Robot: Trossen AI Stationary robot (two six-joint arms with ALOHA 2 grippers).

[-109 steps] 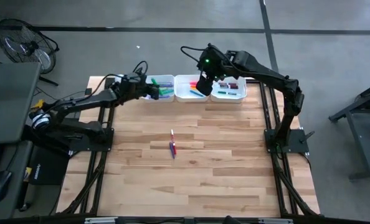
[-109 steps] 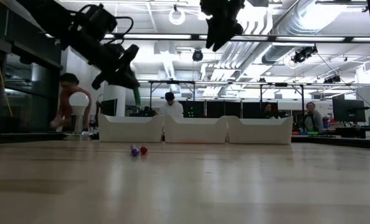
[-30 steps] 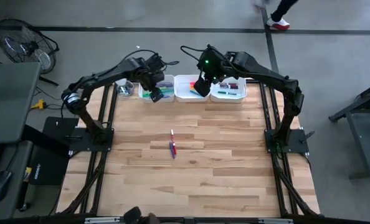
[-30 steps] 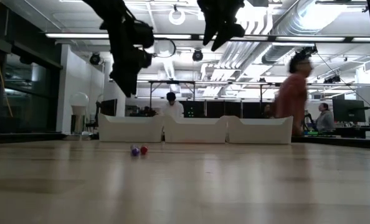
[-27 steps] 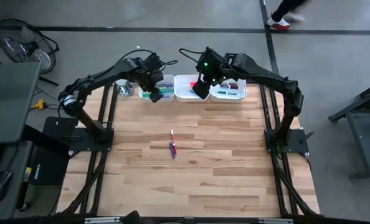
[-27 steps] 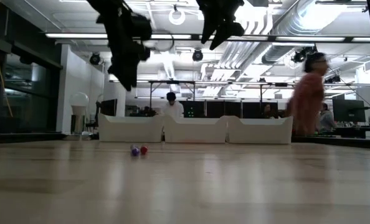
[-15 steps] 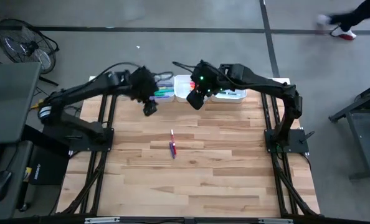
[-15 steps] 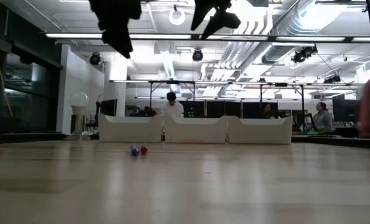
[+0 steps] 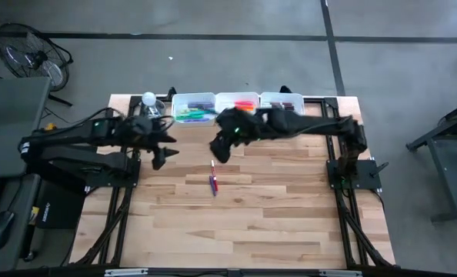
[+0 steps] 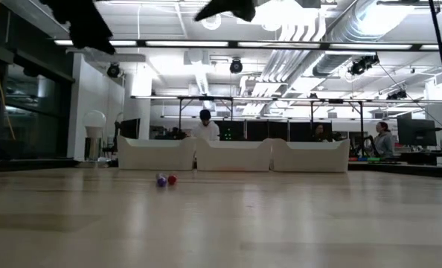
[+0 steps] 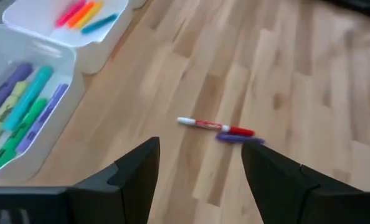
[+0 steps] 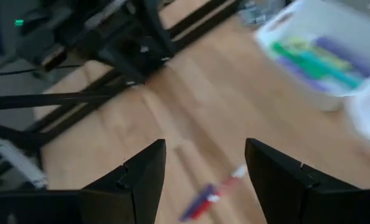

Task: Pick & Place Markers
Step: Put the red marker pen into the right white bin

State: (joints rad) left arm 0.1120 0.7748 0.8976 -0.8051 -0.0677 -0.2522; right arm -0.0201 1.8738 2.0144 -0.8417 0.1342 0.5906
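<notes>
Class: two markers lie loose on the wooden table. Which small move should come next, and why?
Probably lower the open right gripper onto the red marker: it hovers nearest, with the purple marker alongside, and both are outside the trays.

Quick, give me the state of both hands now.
Left hand: open, holding nothing.
Right hand: open, holding nothing.
</notes>
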